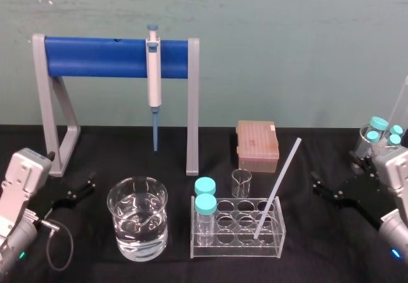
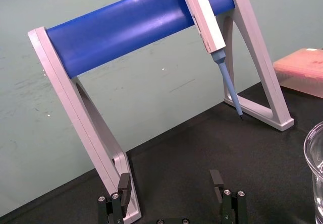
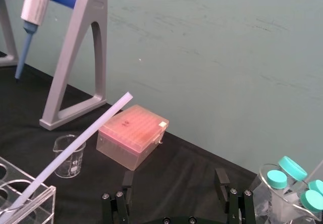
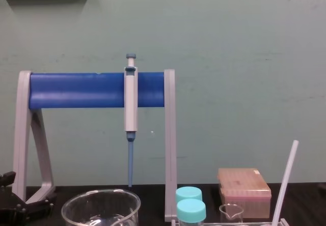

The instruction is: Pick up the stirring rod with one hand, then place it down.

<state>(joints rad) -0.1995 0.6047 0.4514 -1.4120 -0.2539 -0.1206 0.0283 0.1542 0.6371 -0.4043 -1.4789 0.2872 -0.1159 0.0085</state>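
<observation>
Stirring rod (image 1: pixel 278 187) leans in tube rack (image 1: pixel 237 252), lower centre-right of head frame, top slanting to upper right. Untouched: pickup not begun, placing also left. Right gripper (image 3: pixel 174 179) low at frame right, near rack, jaws wide open, empty. Left gripper (image 2: pixel 170 179) at lower left, jaws open, empty.

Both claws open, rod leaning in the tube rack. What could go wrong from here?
The stirring rod leans in a hole of the clear rack; if the open right claw, right of it, pulls sideways rather than along the slant, it may tip or drag the rack and its capped vials. The small beaker stands just behind the rack, near the rod, so a finger could knock it. The left claw sits parked by the pipette stand.
</observation>
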